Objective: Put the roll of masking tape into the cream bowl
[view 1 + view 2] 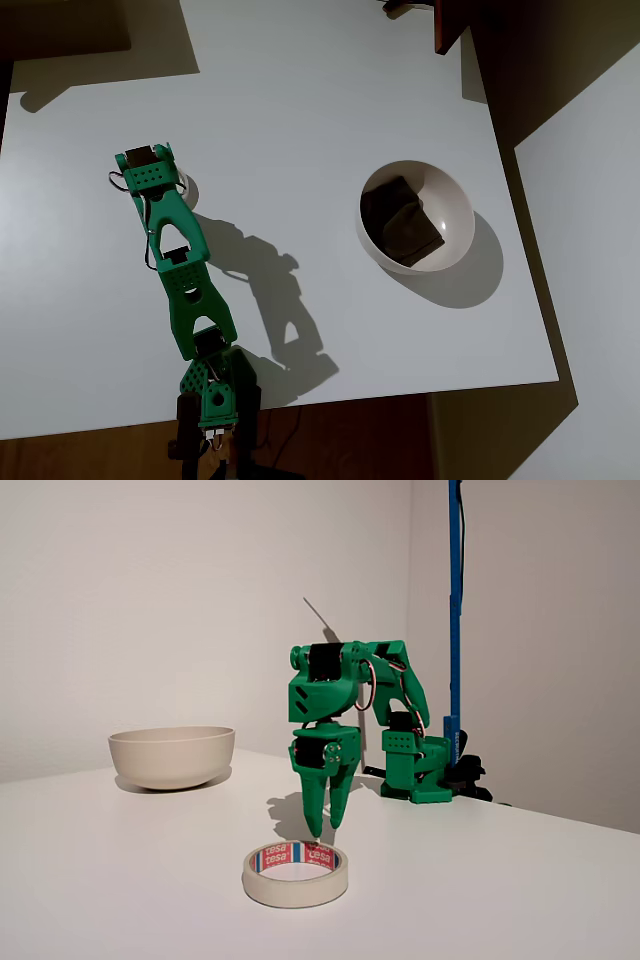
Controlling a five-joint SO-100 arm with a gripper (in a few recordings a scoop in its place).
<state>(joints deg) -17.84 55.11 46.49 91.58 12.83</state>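
The roll of masking tape [295, 873] lies flat on the white table in the fixed view, near the front, with red print on its inner core. From overhead only a sliver of the tape [189, 187] peeks out beside the gripper head. My green gripper [325, 830] points straight down just behind the ring's far rim, its fingers a little apart with nothing between them. In the overhead view the gripper [150, 170] is at the left. The cream bowl [455, 200] stands well to the right; in the fixed view the bowl [172, 755] is at the back left.
A dark brown squarish lump [400, 222] lies inside the bowl. The arm's base [215, 400] sits at the table's bottom edge. The table's right edge [520, 250] runs close to the bowl. A blue pole [455, 630] rises behind the base.
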